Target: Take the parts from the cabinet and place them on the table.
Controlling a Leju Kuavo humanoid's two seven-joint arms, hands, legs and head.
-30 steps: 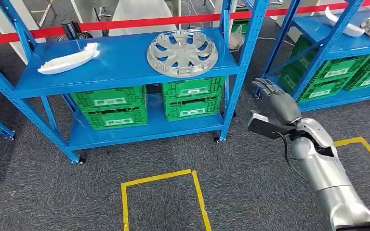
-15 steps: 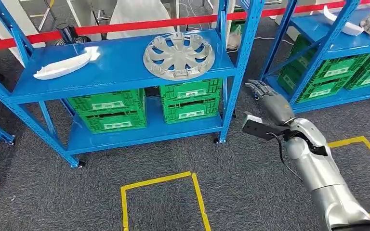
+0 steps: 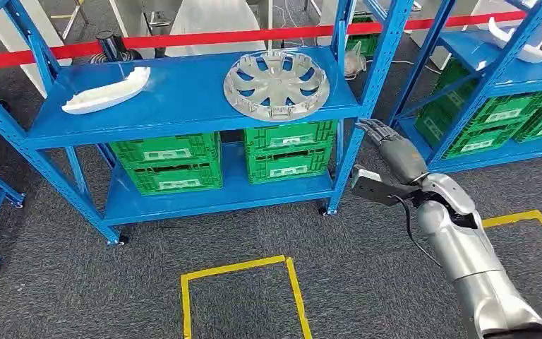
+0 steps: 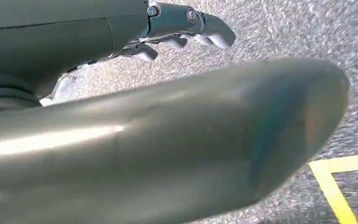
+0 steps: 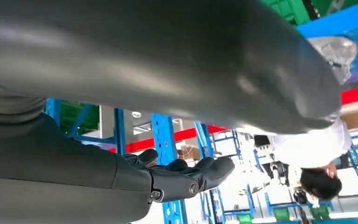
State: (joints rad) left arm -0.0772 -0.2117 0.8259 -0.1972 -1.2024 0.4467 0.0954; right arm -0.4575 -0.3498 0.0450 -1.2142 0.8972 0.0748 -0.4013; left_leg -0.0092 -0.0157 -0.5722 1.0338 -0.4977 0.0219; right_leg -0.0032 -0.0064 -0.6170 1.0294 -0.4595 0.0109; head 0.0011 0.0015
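Ahead and left of the right hand [image 3: 388, 145], on the top shelf [image 3: 183, 99] of the blue rack, sits the hubcap [image 3: 276, 83], lying flat, rim down as far as I can tell. Farther left of the hand on the same shelf: white trim piece [image 3: 107, 92], well apart from the hubcap. Green crates [image 3: 288, 152] on the lower shelf, just left of the fingers.

Right hand raised beside the rack's corner post [image 3: 367, 106], fingers extended and apart, holding nothing. Left hand [image 4: 186, 28] hangs over carpet, fingers loosely curled, nothing in them that I can see; whether fully closed, cannot tell.

Handling, judged: hubcap looks like thin moulded plastic, light, fairly stiff but springy, spokes likely brittle. Smooth silver finish, may slip. Best hold probably at the near rim, thumb over the edge and fingers under or through a spoke gap. Trim piece: light, long, curved; take near mid-length to keep it balanced.

Nothing yet taken. A person [image 5: 317, 154] stands behind the racks.
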